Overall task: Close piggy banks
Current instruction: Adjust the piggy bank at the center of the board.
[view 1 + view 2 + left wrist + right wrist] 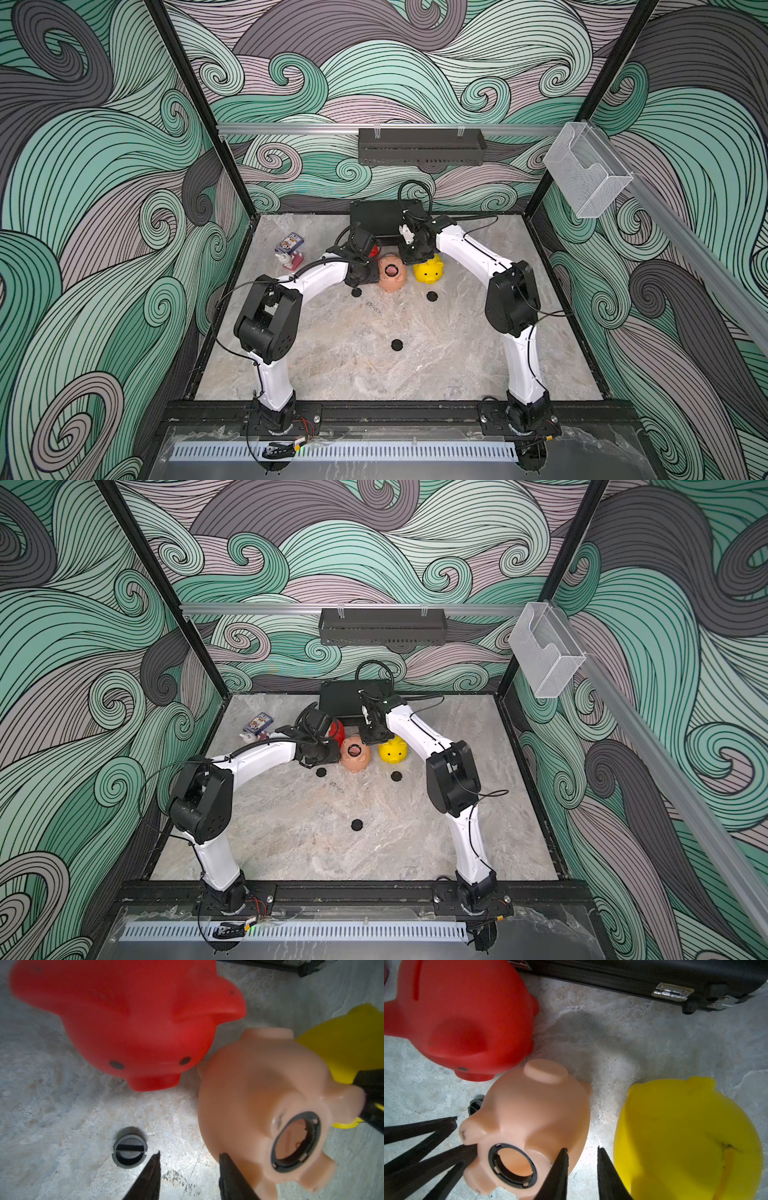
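An enclosed booth seen from above. Its walls (104, 208) are covered in a printed pattern of large curling waves in mint green, pale lilac and dark grey, outlined in black. Black corner posts (187, 83) frame the back wall. A silver metal rail (291, 128) runs across that wall, and a black slotted tray (419, 151) hangs from it. A white wire-mesh holder (586, 174) hangs on a second rail along the side wall. The surface (374, 374) is grey-beige marble-look stone, evenly lit. A flat black case (374, 218) with silver hinges lies at its back edge. A black bar (395, 411) and a white slotted strip (415, 452) border the front.
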Tool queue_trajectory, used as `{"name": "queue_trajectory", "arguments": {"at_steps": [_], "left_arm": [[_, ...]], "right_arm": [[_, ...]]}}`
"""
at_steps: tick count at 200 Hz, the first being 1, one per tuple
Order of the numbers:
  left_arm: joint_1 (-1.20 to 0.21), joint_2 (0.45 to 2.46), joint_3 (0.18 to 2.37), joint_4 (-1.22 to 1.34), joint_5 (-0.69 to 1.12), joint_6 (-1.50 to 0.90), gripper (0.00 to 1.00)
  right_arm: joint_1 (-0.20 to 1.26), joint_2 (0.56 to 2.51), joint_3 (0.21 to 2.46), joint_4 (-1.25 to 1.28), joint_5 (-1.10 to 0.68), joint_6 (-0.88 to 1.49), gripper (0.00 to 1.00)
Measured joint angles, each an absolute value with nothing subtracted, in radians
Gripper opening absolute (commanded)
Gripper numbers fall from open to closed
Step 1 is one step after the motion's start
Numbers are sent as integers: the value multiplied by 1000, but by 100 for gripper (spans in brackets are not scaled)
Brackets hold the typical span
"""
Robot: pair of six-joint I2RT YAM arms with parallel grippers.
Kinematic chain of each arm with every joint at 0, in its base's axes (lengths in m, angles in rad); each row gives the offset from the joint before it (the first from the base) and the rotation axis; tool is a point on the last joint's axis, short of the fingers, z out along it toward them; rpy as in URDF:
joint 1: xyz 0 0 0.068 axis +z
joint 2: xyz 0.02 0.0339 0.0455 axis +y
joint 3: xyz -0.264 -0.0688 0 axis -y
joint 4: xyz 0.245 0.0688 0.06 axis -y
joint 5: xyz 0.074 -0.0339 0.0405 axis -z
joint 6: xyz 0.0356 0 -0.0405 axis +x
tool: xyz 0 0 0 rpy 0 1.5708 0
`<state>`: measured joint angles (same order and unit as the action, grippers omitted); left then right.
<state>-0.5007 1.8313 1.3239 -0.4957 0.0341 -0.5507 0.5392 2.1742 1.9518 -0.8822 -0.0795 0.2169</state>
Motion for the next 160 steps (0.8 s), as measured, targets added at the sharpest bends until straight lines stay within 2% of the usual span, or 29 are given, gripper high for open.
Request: {"name": "queue_trajectory", "arguments": {"at_steps": [60,93,122,160], "left_arm": [[-501,1831,1324,-503,23,-550,48],[-501,1792,1322,-538,-18,-549,51],[-501,1642,1297,-586,-48,-545,56],[-501,1303,1172,-607,-93,-540,66]], "right_arm": [[539,2176,1947,-887,-75,217,29],[539,2098,1859,-887,-58,218,30],[544,1908,1706,-870,-48,228,33],[601,1623,1442,-805,-48,248,34]]}}
